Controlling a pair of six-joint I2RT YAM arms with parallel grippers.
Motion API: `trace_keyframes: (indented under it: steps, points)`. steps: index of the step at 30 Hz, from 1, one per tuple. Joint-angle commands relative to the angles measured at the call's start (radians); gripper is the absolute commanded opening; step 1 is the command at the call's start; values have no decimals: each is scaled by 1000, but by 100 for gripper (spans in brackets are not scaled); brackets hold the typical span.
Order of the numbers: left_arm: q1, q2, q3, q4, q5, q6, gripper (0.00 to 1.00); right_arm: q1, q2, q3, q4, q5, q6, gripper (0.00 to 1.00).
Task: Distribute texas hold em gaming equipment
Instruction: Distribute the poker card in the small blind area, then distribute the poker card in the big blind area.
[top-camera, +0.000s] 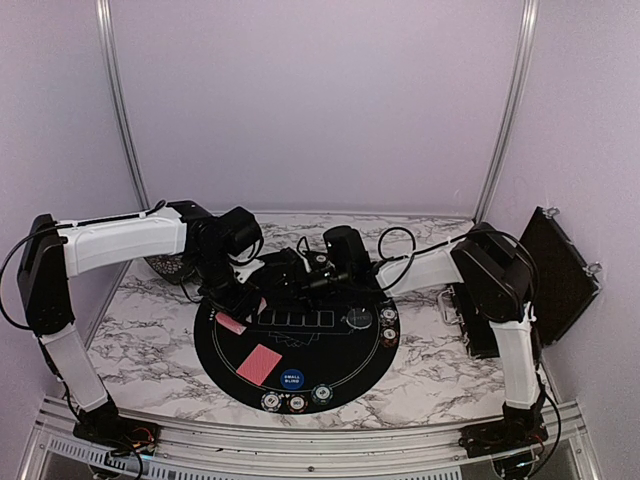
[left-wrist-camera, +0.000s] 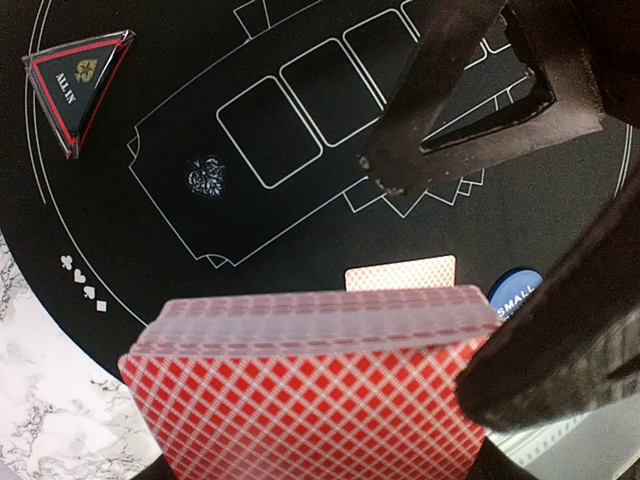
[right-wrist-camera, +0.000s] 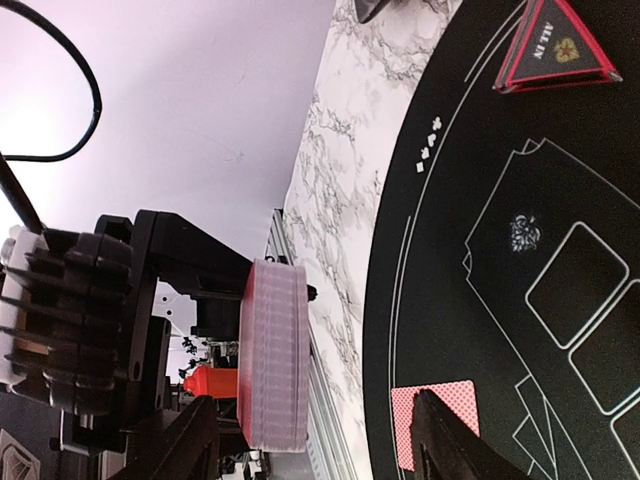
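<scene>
My left gripper (top-camera: 238, 310) is shut on a deck of red-backed playing cards (left-wrist-camera: 310, 390) and holds it above the left part of the round black mat (top-camera: 345, 365). The deck also shows in the right wrist view (right-wrist-camera: 275, 350). One red-backed card (top-camera: 260, 363) lies face down on the mat, also in the left wrist view (left-wrist-camera: 400, 272). My right gripper (right-wrist-camera: 315, 425) is open and empty, close beside the deck; its fingers (left-wrist-camera: 450, 100) show in the left wrist view. A black triangular "ALL IN" marker (left-wrist-camera: 78, 80) lies on the mat. A blue "small blind" button (top-camera: 290, 378) lies near the front.
Three striped poker chips (top-camera: 297, 403) sit at the mat's front edge and two more (top-camera: 389, 325) at its right, next to a dark-grey button (top-camera: 358, 320). A black chip case (top-camera: 560, 262) stands open at the right. The table top is marble (top-camera: 150, 340).
</scene>
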Motion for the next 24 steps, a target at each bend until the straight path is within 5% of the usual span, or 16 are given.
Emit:
trace_keyframes:
  steps: [1, 24]
  points:
    - [-7, 14, 39, -22, 11, 15, 57, 10, 29, 53, 50, -20, 22, 63]
    - [-12, 24, 59, -28, 2, 17, 57, 45, 87, 98, 34, -20, 13, 54]
